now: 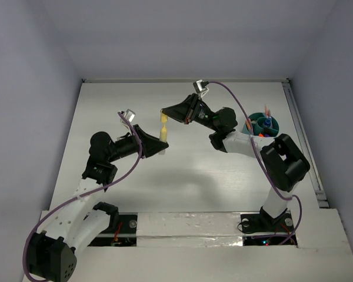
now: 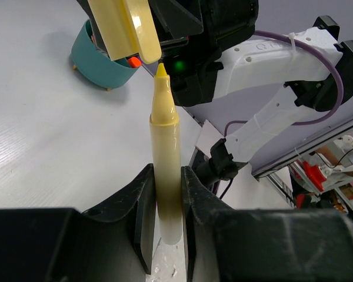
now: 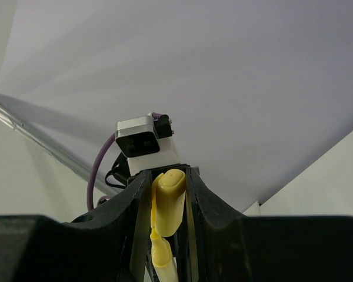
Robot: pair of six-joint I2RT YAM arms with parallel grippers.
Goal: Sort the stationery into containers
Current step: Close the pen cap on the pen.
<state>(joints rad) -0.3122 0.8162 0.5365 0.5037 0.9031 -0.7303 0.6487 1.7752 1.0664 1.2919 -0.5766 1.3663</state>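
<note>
Arms both lifted over the table (image 1: 182,176), elbows bent, grippers nose to nose. Left gripper (image 1: 157,144) pinches the yellow marker (image 2: 165,170) by the rear of its barrel. The marker's long axis runs straight out of the jaws, bare tip aimed at the right gripper (image 1: 166,114). That one clamps the cap (image 2: 126,29), just off the tip. Marker is up in the air, well apart from the teal organiser (image 1: 260,124).

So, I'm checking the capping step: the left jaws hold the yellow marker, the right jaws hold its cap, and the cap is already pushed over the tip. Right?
Not quite: the cap is not on. The left wrist view shows the tip of the yellow marker bare, just below the cap. The rest stands: the left jaws hold the marker, and the right jaws hold the cap.
</note>
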